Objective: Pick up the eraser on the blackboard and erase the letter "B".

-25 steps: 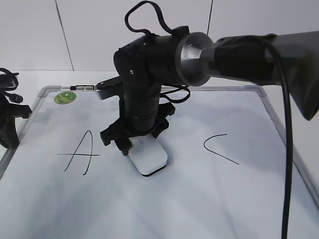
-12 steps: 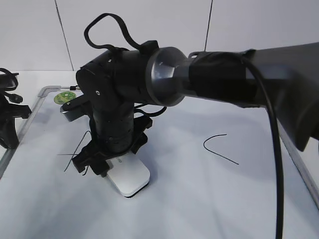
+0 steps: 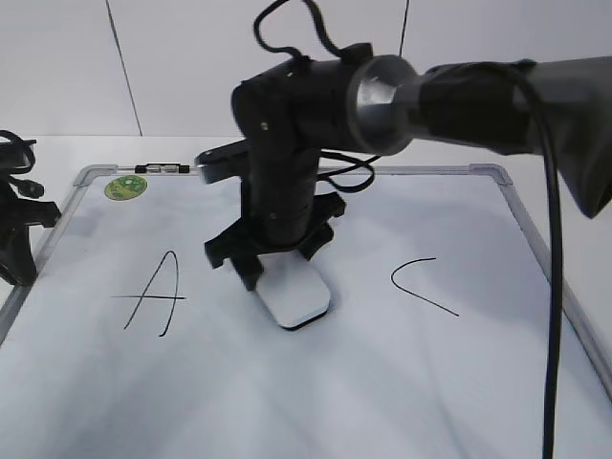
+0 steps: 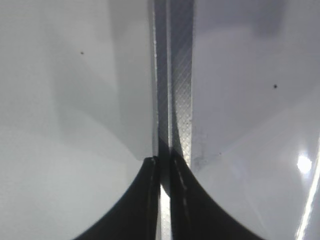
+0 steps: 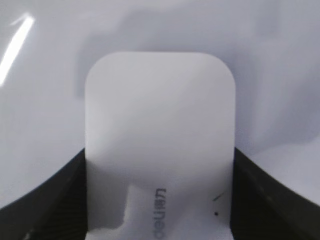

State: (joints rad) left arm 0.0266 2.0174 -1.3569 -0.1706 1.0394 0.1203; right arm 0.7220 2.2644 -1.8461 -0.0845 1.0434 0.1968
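Two fingers of right gripper [image 3: 277, 271] clamped on either side of the eraser [image 3: 295, 295], pressed flat on the blackboard [image 3: 316, 382] between A [image 3: 153, 298] and C [image 3: 423, 285]. No B visible there now; wiping seemingly done, lift-off next. Left gripper [image 4: 164, 167] closed together, empty, over board frame. No containers.
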